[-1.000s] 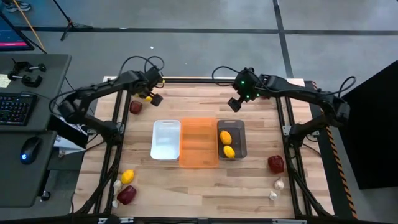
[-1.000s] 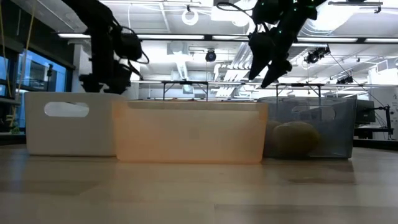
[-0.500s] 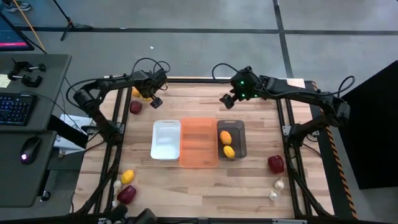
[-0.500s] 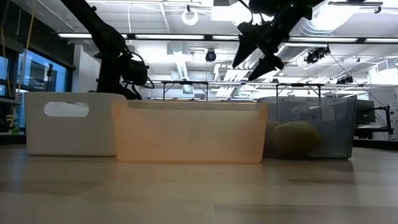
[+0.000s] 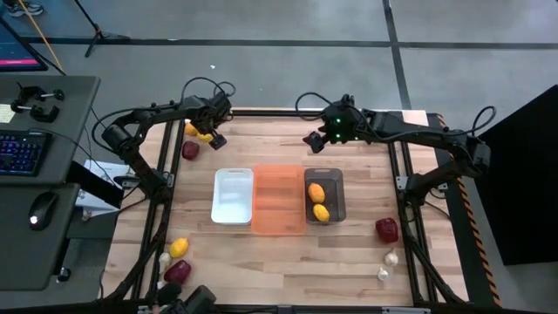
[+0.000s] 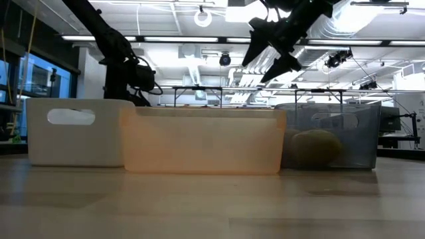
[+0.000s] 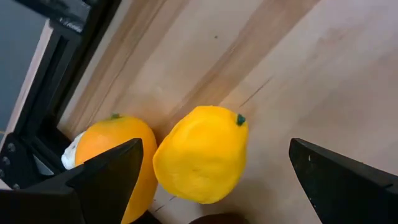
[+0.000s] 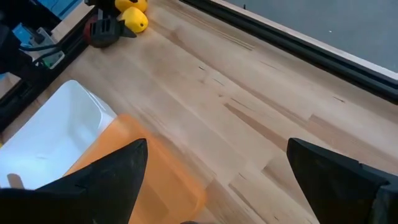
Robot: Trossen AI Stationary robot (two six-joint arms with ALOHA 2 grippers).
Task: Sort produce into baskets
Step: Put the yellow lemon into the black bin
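A yellow lemon and an orange lie at the table's far left corner, with a dark red fruit beside them. My left gripper is open just over them. In the left wrist view its fingers stand on either side of the lemon, and the orange lies close beside it. My right gripper is open and empty, up in the air beyond the grey bin, which holds an orange and a lemon. The white bin and the orange bin hold nothing that I can see.
At the near left lie a lemon, a garlic bulb and a red fruit. At the near right lie a red fruit and two garlic bulbs. The table's black frame rail runs right behind the corner lemon and orange.
My left gripper has come down toward the lemon and orange at the far left corner. My right gripper has risen and gone toward the table's left edge, away from the grey bin, staying open.
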